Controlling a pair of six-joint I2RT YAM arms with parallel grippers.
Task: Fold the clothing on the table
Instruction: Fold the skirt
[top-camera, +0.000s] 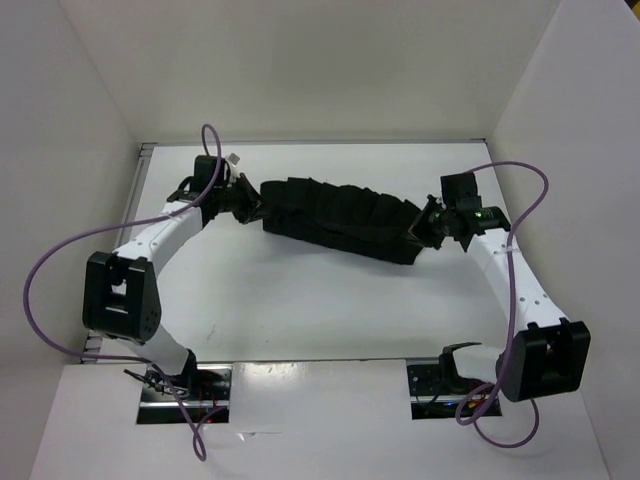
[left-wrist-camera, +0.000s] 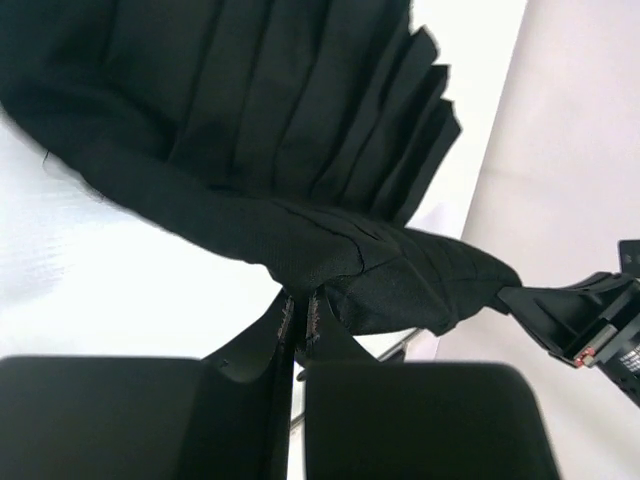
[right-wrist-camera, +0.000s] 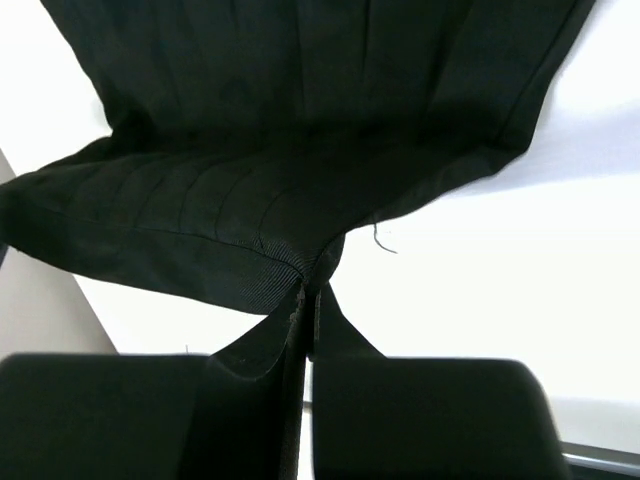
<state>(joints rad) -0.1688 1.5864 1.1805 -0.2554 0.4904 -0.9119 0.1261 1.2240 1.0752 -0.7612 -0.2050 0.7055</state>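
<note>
Top view, largest first.
- White walls (top-camera: 300, 60) close in the table (top-camera: 320, 300) at left, rear and right. The tabletop is glossy white, with a metal edge strip (top-camera: 141, 200) along its left side.
- The clothing (top-camera: 335, 220) is a black pleated band strung across the upper centre of the frame, running from upper left down to the right. I cannot tell if its middle touches the surface.
- The left arm (top-camera: 150, 240) reaches up the left side and the right arm (top-camera: 515, 280) up the right side.
- Purple cables (top-camera: 40, 270) loop outward beside each arm, apart from the fabric.
- Metal base plates (top-camera: 185, 395) sit at the bottom edge.
- The left gripper (top-camera: 245, 203) is clamped on the garment's left end, with a fold pinched between closed fingers (left-wrist-camera: 285, 330).
- The right gripper (top-camera: 425, 228) is clamped on the right end, its jaws likewise closed on a ribbed edge in the right wrist view.
</note>
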